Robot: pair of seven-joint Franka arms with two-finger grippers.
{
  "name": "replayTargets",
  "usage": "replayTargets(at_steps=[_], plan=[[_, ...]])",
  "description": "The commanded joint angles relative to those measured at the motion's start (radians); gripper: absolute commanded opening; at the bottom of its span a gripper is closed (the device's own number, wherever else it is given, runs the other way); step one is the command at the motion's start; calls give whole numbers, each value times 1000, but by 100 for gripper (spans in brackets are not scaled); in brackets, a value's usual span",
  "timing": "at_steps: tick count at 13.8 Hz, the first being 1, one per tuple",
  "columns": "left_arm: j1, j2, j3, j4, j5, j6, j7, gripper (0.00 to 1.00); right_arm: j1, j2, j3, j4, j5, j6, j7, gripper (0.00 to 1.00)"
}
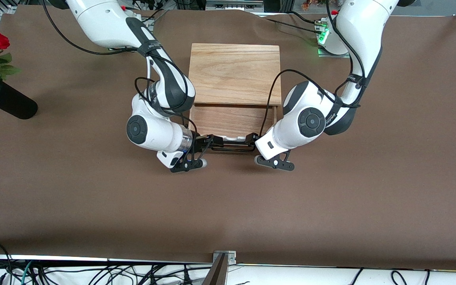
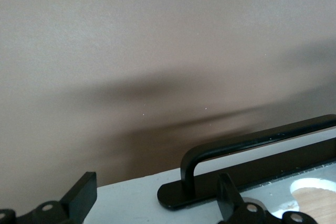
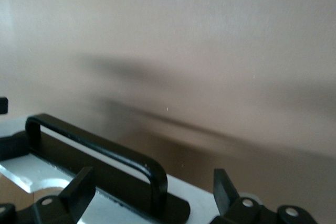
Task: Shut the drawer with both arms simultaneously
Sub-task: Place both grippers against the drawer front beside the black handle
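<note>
Drawer (image 1: 234, 120) pulled out of the oak box (image 1: 236, 73), mid-surface (image 1: 93, 206), front toward the front camera. Left gripper (image 2: 157, 203) spread apart at the white front panel (image 2: 131, 198), one end of the black handle (image 2: 252, 145) between its fingers; right gripper (image 3: 152, 198) likewise spread at the handle's other end.

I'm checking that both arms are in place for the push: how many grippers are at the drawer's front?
2. The right gripper is at the handle end toward the right arm's side; the left gripper is at its other end.
</note>
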Motion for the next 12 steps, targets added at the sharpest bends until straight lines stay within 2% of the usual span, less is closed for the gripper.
replayTargets(at_steps=[1, 5, 12], plan=[[1, -7, -9, -17, -24, -72, 13, 100, -4, 11, 0, 22, 18, -63, 14, 100], [-1, -7, -9, -23, -24, -93, 13, 100, -4, 19, 0, 19, 18, -100, 14, 100], [1, -16, -11, -21, -22, -213, 13, 100, 1, 19, 2, 19, 17, -207, 14, 100]])
